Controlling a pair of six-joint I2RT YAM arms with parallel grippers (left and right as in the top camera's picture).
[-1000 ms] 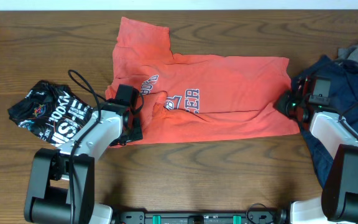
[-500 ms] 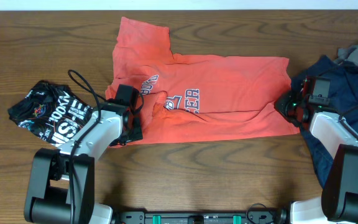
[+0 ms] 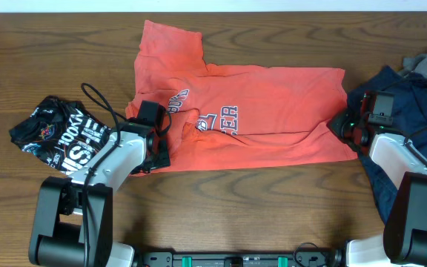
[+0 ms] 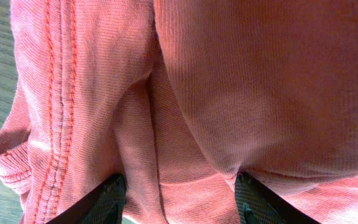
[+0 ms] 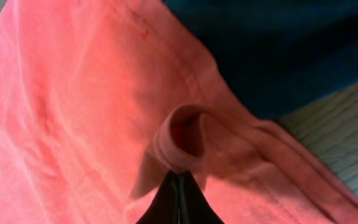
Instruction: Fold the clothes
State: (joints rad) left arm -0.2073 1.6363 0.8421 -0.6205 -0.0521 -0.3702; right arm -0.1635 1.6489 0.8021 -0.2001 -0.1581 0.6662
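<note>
Worktop (image 3: 273,208): coral T-shirt (image 3: 273,111) partly folded over mid-table, print up. Navy garment (image 3: 421,96) is heaped against its right edge; black garment (image 3: 58,133) lies apart on the left. Right jaws are clenched on a small edge fold. Thin bite, so it may slip on lift or drag the navy cloth along. Left jaws straddle bunched shirt fabric; can't tell if clamped. If not, one-sided pull skews the fold.

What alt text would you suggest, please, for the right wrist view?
Closed jaws pinch a raised fold of the coral-red T-shirt at bottom centre. A navy-blue garment lies top right, the wooden table at lower right.
</note>
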